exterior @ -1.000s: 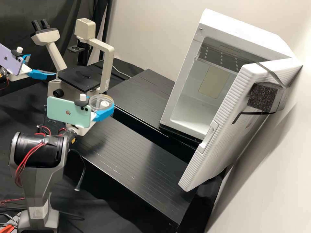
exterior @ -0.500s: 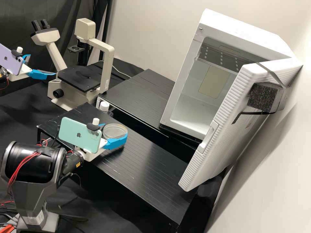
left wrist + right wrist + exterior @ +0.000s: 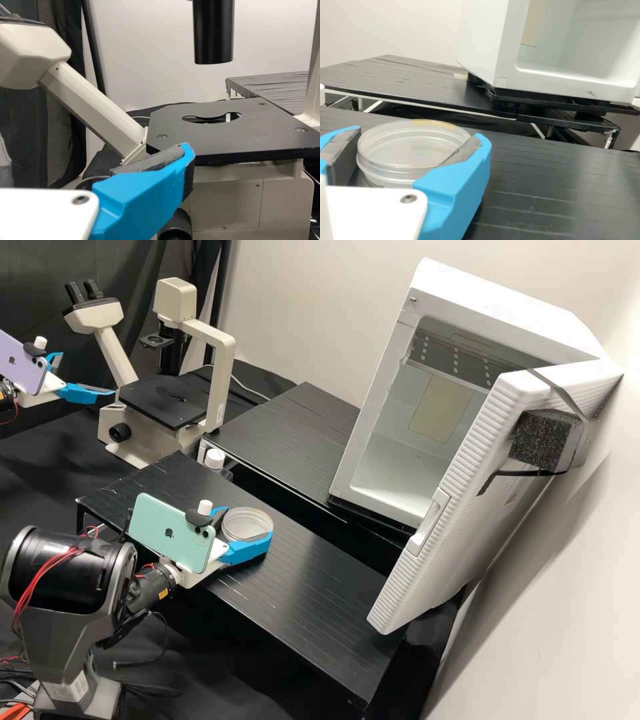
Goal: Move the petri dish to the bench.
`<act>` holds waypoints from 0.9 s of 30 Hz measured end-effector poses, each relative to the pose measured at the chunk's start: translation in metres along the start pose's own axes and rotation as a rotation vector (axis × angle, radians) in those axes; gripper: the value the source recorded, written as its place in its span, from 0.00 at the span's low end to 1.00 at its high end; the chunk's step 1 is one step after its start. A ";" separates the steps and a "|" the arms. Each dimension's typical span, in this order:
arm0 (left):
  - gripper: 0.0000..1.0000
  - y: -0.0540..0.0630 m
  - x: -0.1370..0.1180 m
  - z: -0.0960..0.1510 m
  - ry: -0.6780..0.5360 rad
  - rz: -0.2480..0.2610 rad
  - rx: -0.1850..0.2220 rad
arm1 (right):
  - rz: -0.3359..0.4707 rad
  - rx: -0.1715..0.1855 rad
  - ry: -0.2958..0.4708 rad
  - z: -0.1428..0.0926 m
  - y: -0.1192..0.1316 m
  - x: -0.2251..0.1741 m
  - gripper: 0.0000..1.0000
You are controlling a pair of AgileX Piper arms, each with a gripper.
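Petri dish (image 3: 247,523) is between the right gripper's open fingers, low over or on the black bench (image 3: 320,593) – can't tell which. I'd make sure it's down flat, then back away slowly. Left gripper (image 3: 87,374)'s wide – nothing in it.

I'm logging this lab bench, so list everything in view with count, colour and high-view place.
petri dish: one, clear, between right gripper's open fingers
microscope: one, cream and black, back left
open cabinet: one, white, right
foam block: one, dark grey, on cabinet door
container: one, white-capped, between platforms
platforms: two, black, centre
curtain: one, black, back left
phones: two, mint and purple, on arms
arms: two, grey, left
right gripper: one, white-blue, round dish
left gripper: one, white-blue, near microscope
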 end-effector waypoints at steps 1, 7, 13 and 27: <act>1.00 0.000 0.000 0.000 0.000 0.000 0.000 | 0.000 0.002 -0.004 0.000 0.000 0.000 1.00; 1.00 0.000 0.000 0.000 0.000 0.000 0.000 | -0.006 0.004 -0.004 0.000 -0.002 0.000 1.00; 1.00 0.000 0.000 0.000 0.000 0.000 0.000 | -0.007 0.017 -0.010 -0.001 -0.002 -0.002 1.00; 1.00 0.000 0.000 0.000 0.000 0.000 0.000 | 0.098 0.170 0.156 -0.022 0.029 -0.028 1.00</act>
